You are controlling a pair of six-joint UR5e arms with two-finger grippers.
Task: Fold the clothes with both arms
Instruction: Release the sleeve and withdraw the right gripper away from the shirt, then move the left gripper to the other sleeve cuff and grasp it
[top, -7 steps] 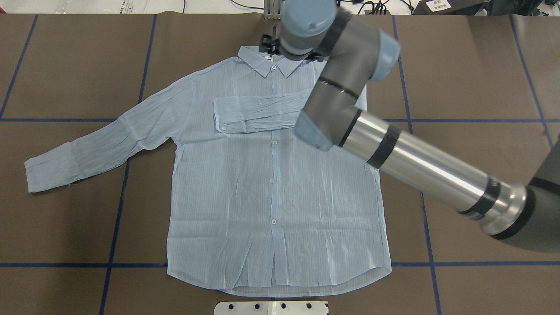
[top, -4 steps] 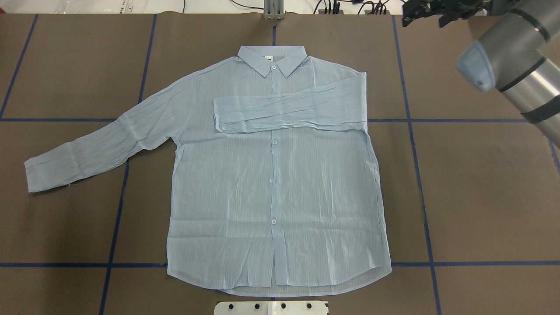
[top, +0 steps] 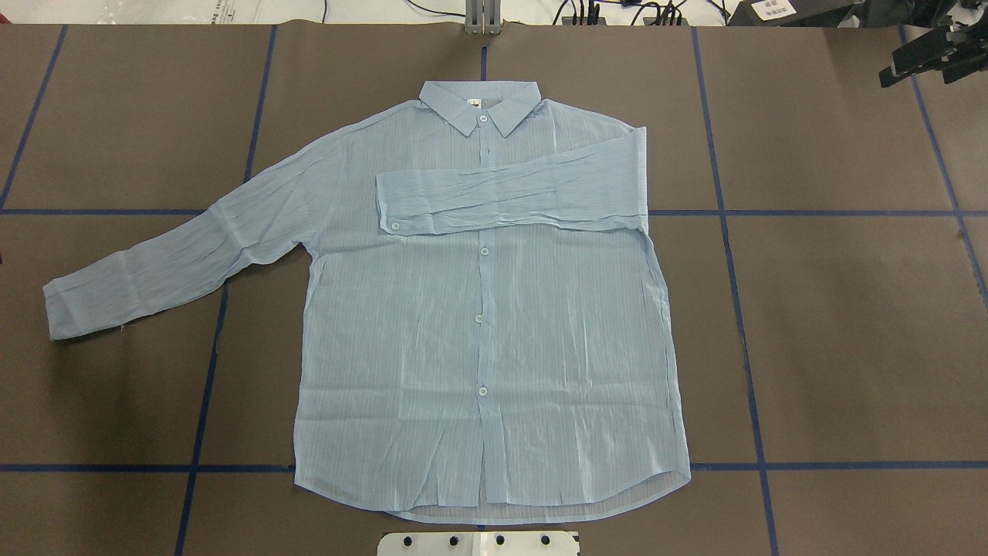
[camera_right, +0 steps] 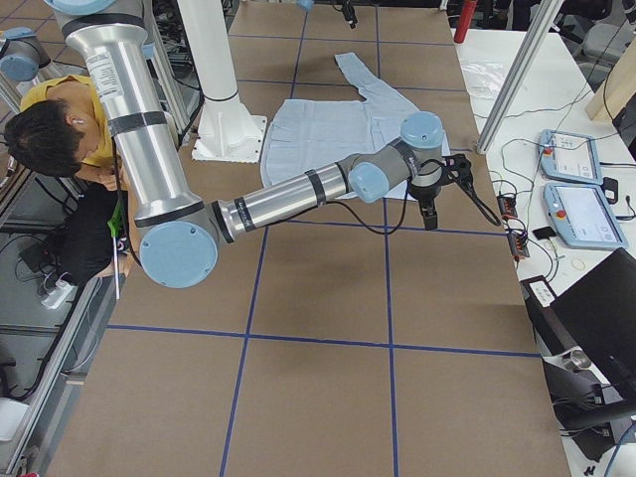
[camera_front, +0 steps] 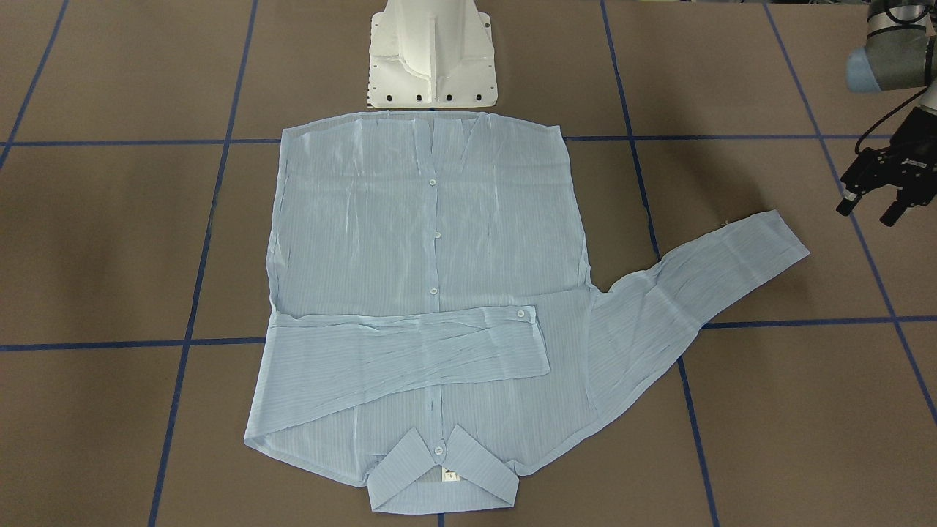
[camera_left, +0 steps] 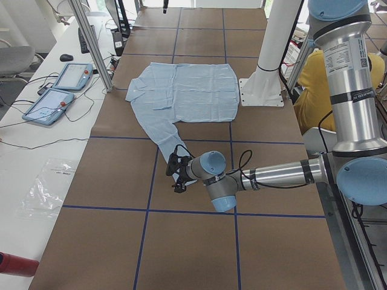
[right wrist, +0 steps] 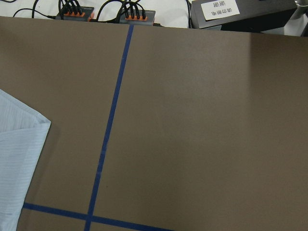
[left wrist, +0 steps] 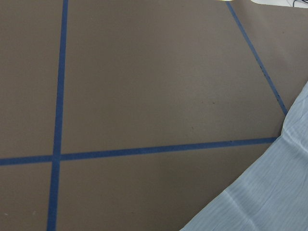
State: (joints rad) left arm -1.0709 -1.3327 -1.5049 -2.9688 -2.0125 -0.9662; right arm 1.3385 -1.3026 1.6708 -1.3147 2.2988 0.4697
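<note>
The light blue shirt lies flat and front up on the brown table, with its collar at the edge far from the robot. Its folded sleeve crosses the chest, and its outstretched sleeve angles out to the robot's left. The left gripper hangs near that cuff without touching it, fingers apart and empty. The right gripper is at the table's far right corner, cut off by the frame edge, its fingers apart and empty. A white neck tag and a paper label carry print too small to read.
</note>
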